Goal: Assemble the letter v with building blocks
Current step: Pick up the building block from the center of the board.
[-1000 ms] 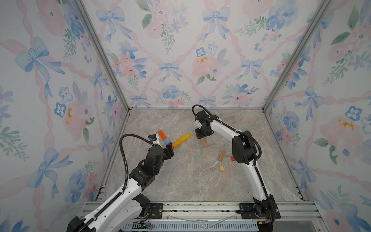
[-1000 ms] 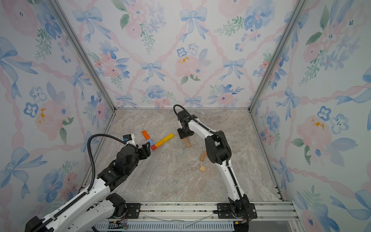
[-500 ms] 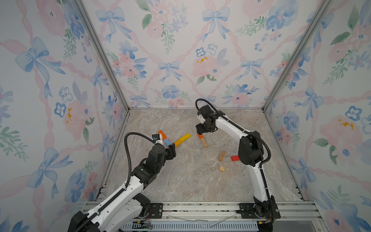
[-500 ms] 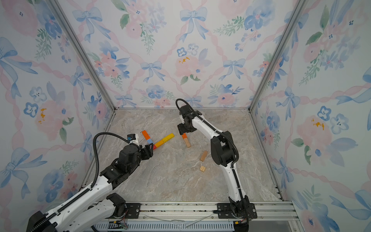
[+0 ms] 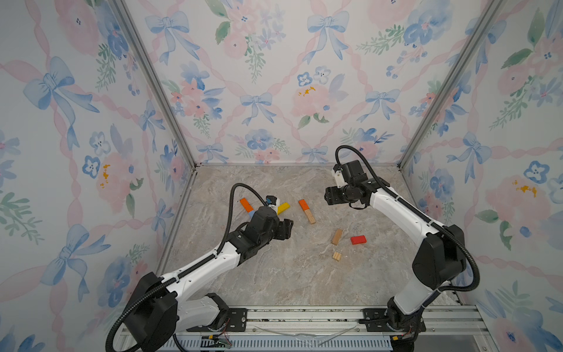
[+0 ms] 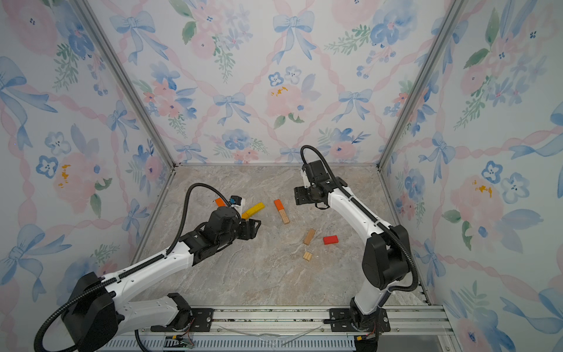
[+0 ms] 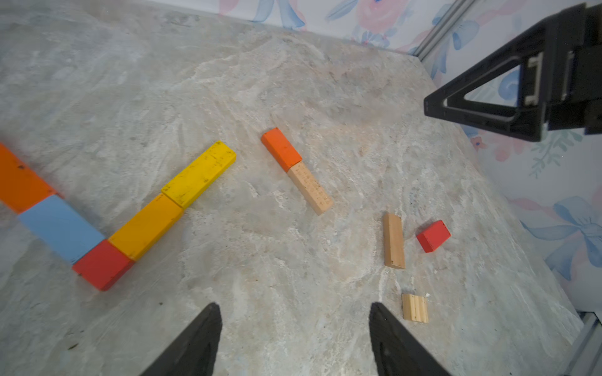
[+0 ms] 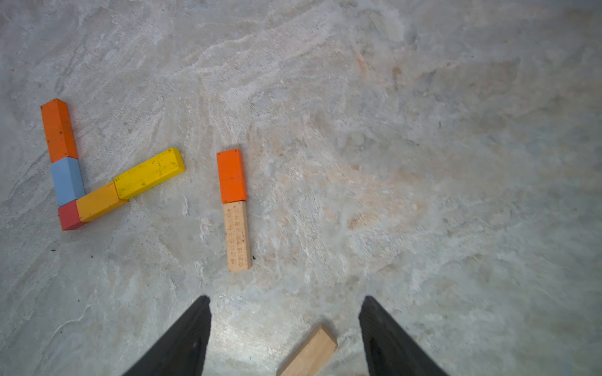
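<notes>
On veined marble (image 7: 293,81), flat wooden bricks (image 7: 199,174)

V (image 7: 130,247) lying flat, blocks end to end: orange (image 7: 19,182), blue (image 7: 60,228), corner red (image 7: 102,265) form one arm; amber (image 7: 146,224), yellow (image 7: 200,174) the other. At its 3 o'clock in a top view, second orange (image 5: 302,204) and marked tan (image 5: 311,217) touch in line. At their 4 o'clock, apart: long tan (image 5: 336,237), loose red (image 5: 358,240), short tan (image 5: 336,256).

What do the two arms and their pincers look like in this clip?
The left arm and right arm have white links, black joints and a black ribbed cable looping outside. The left pincer and right pincer are black, each with two tapered fingers.
</notes>
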Motion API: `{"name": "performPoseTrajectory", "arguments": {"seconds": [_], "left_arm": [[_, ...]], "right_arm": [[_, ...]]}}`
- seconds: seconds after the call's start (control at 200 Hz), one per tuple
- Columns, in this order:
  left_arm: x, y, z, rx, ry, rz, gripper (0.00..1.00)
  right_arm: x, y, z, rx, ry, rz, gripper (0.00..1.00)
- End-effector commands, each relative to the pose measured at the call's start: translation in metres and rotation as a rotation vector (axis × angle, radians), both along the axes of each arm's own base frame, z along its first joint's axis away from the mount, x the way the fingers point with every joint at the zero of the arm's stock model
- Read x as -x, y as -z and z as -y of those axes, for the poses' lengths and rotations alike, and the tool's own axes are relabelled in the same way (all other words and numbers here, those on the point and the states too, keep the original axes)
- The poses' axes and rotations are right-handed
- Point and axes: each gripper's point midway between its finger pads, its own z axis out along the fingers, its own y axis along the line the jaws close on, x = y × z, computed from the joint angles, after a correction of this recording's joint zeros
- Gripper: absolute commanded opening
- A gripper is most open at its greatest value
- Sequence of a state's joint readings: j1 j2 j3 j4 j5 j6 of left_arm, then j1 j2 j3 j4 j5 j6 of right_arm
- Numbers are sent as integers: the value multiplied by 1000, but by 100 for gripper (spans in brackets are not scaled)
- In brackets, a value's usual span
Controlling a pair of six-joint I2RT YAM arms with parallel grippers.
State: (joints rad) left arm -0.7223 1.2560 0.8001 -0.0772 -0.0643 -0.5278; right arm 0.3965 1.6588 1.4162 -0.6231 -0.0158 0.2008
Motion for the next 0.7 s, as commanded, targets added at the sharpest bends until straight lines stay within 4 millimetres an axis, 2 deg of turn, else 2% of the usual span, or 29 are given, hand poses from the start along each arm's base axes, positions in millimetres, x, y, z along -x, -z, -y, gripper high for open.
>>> {"name": "performPoseTrajectory", "arguments": {"seconds": [0.0,0.245,0.365,0.49,0.695], "left_arm": [[8,7,32,-63,130,-23,74],[25,42,93,-202,313,-74,76],[32,64,114,-290,368,-98,76],[44,79,140,-331,434,-115,76],[58,101,170,-378,501,-144,77]], "right_arm": [[9,-9,11,-68,57,36,74],[41,9,46,-104,160,17,74],[54,15,62,-128,213,18,74],[65,18,74,-140,245,16,74],[80,23,91,-152,296,23,73]]}}
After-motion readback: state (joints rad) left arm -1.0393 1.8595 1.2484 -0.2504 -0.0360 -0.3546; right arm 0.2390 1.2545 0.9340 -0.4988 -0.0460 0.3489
